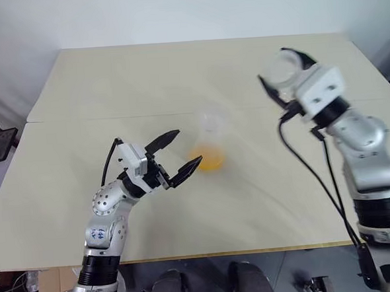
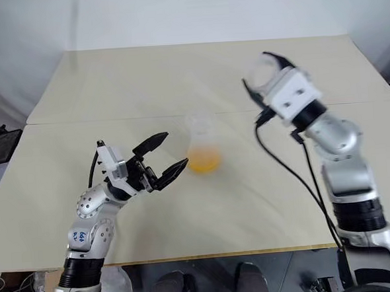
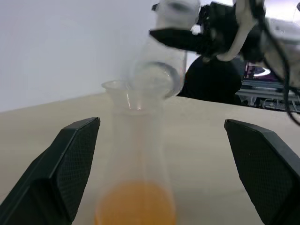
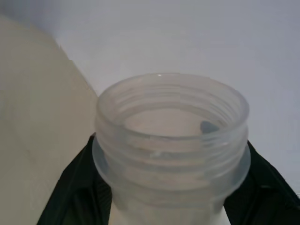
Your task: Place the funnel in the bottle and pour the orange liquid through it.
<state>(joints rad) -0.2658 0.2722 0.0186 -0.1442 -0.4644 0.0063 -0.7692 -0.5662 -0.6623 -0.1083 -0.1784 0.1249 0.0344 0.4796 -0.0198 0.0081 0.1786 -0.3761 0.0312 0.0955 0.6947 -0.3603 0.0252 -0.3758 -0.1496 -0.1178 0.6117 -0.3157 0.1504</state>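
Already the orange liquid (image 1: pixel 210 160) sits pooled in the bottom of the bottle (image 2: pixel 202 142), which stands upright near the middle of the table (image 1: pixel 177 74) with the funnel (image 3: pixel 123 93) resting in its neck. So the pouring looks done, or close to it; I can't tell from where I stand whether any drops are left to come.

Just to the left of the bottle, the left gripper (image 1: pixel 180 152) hangs with its two black fingers spread wide, one on either side of the bottle in its own wrist view, touching nothing. It grasps no object.

Well off to the right of the bottle and raised above the table, the right gripper (image 1: pixel 282 71) is clamped on a clear jar (image 4: pixel 171 140) with a threaded wide mouth. The jar looks empty, its mouth turned up and away from the funnel rather than tipped over it.

My guess is that the step in hand is clearing the emptied jar away. The next move calls for a steady lowering to a bare patch of table well right of the bottle, keeping the jar level, before those fingers release. The left arm should keep wide, since a nudge could topple the bottle and its loose funnel.
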